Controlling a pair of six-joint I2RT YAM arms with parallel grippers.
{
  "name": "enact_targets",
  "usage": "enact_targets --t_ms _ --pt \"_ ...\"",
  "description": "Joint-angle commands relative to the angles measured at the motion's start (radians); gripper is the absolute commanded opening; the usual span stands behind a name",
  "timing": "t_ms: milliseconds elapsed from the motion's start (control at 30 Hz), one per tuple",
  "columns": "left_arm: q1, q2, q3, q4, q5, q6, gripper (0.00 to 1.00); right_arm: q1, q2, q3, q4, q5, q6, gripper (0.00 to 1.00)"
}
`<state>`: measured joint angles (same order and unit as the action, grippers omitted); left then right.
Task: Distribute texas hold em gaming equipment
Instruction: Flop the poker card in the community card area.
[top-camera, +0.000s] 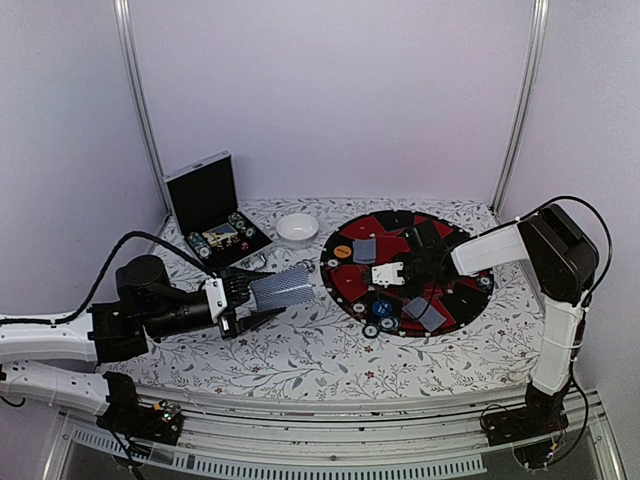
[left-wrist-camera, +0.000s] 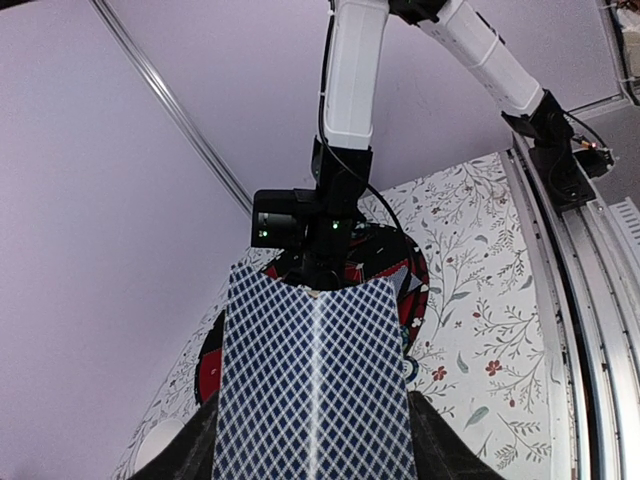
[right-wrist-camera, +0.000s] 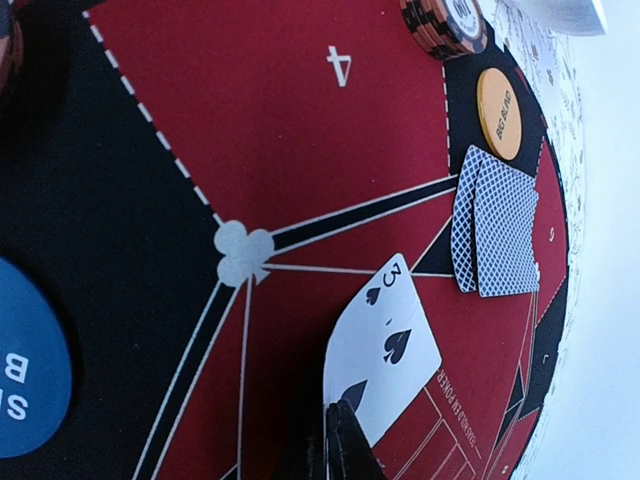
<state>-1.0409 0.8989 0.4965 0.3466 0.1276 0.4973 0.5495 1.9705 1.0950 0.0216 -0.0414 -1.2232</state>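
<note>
My left gripper hovers left of the round poker mat, shut on a fanned pack of playing cards with blue-diamond backs; its dark fingers flank the pack. Over the mat's middle, my right gripper is shut on the lower edge of a face-up three of spades. Two face-down cards lie beside an orange marker disc. A blue marker disc and a chip stack rest on the mat.
An open black silver-edged case holding chips stands at the back left, with a white bowl to its right. More chips and face-down cards sit along the mat's near edge. A floral cloth covers the table.
</note>
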Motion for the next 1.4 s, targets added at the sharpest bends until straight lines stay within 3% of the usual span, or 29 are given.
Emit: enact_targets --t_ms 0,133,333,667,933,1000,1067,1200,1300,1367 --pt "-0.008 -0.003 -0.002 0.031 -0.004 0.006 0.52 0.001 0.011 0.005 -0.040 -0.038 -0.007 0.07" --pt "-0.008 -0.004 -0.001 0.031 -0.002 0.006 0.52 0.003 0.010 0.000 -0.038 -0.030 -0.034 0.08" --pt "-0.008 -0.006 -0.001 0.030 -0.008 0.009 0.52 0.003 -0.021 -0.002 -0.042 -0.030 -0.021 0.24" --pt "-0.007 -0.010 0.001 0.025 -0.001 0.007 0.52 0.023 -0.105 -0.057 -0.065 0.022 -0.033 0.33" --pt "-0.007 -0.020 0.001 0.025 0.001 0.006 0.52 0.049 -0.226 -0.075 -0.047 0.043 0.041 0.61" --pt "-0.008 -0.020 0.001 0.024 0.000 0.006 0.52 0.052 -0.294 -0.079 0.011 0.045 0.119 0.73" --pt "-0.008 -0.021 0.001 0.025 0.000 0.006 0.52 0.053 -0.379 -0.059 0.064 0.027 0.227 0.99" --pt "-0.010 -0.017 0.001 0.028 0.000 0.005 0.52 0.055 -0.523 0.074 0.020 -0.075 0.598 0.99" --pt "-0.010 -0.015 -0.001 0.031 -0.004 0.005 0.52 0.058 -0.587 0.157 -0.067 -0.313 0.873 0.99" --pt "-0.010 -0.014 -0.002 0.037 -0.013 0.004 0.52 0.085 -0.624 0.146 -0.035 -0.442 1.036 0.99"
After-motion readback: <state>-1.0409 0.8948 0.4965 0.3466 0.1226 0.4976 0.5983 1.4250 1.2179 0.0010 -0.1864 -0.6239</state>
